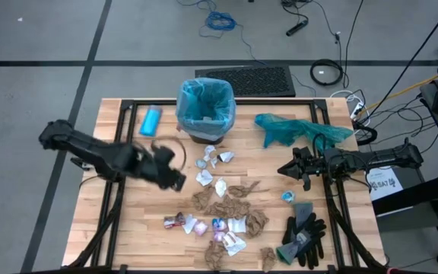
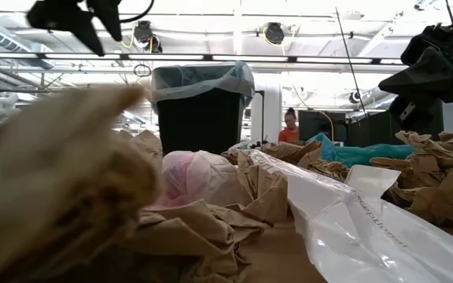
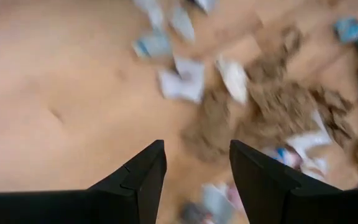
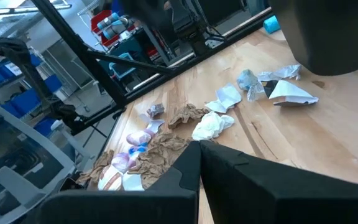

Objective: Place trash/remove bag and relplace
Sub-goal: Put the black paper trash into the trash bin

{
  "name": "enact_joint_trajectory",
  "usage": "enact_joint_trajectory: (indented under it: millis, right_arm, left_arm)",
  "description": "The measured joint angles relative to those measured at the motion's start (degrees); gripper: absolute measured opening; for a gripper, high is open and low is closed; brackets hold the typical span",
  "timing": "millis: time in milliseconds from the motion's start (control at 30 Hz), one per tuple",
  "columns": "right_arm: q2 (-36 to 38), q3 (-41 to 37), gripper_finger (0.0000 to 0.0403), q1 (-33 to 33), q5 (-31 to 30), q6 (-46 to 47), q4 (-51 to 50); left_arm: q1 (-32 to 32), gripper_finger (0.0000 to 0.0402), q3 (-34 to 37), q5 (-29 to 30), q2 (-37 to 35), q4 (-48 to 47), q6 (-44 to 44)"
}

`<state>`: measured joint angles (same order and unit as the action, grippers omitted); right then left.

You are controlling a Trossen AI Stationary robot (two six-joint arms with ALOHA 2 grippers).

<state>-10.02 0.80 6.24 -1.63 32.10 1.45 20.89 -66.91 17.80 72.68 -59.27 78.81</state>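
Trash (image 1: pixel 223 205): strewn mid-worktop, near side; bag (image 1: pixel 204 99) lines the bin beyond. Step: first pickup. Your left gripper (image 1: pixel 175 179), fingers apart, hovers left of the scraps; lower it onto one. Right gripper (image 1: pixel 286 170): together, idle right.

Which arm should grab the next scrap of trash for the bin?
Probably left. The left gripper hangs open just beside the trash, with white wrappers ahead of its fingers. The right gripper is shut and farther off.

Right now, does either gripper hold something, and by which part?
Nothing is held. The left gripper is open above the trash; the right gripper is shut, empty.
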Motion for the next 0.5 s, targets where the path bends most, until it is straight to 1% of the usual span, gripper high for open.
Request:
enact_joint_trajectory:
  millis: [100,233,400,500]
  right_arm:
    - [-0.01,0.00,0.0000,0.01,0.02,0.92,0.00]
    - [-0.02,0.00,0.0000,0.00,0.00,2.62,0.07]
    - [0.00,0.00,0.0000,0.00,-0.01,1.04,0.05]
    - [0.00,-0.02,0.0000,-0.03,-0.30,6.49,0.03]
  left_arm:
    - [4.41,0.0180,0.69,-0.15,3.21,2.77,7.73]
    - [8.64,0.0180,0.69,-0.22,8.16,6.19,14.21]
    - [11.52,0.0180,0.69,-2.41,13.40,11.90,18.88]
    - [12.31,0.0180,0.69,-2.77,15.75,15.25,19.93]
